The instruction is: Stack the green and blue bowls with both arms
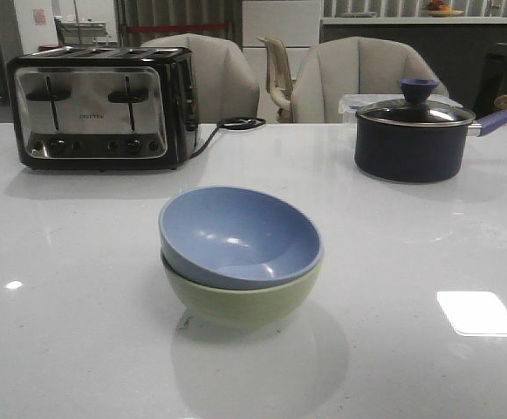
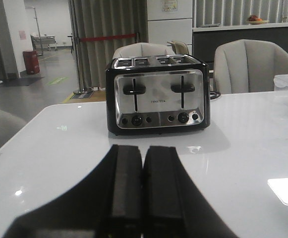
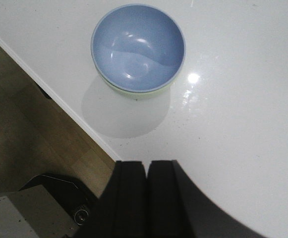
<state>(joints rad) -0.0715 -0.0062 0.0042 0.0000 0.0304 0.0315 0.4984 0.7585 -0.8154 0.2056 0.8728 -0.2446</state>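
The blue bowl (image 1: 236,234) sits nested in the green bowl (image 1: 244,301) on the counter (image 1: 70,288). The stacking looks done. The left hand (image 2: 143,186) and right hand (image 3: 146,191) are clenched, empty.

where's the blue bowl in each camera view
Front view: blue bowl sits centre, nested in the green bowl, slightly tilted.
Left wrist view: not in it; only the toaster beyond the shut left tool.
Right wrist view: upper middle, green rim peeking under it, beyond the shut right tool.
Shared landmark: the white table, in all three.
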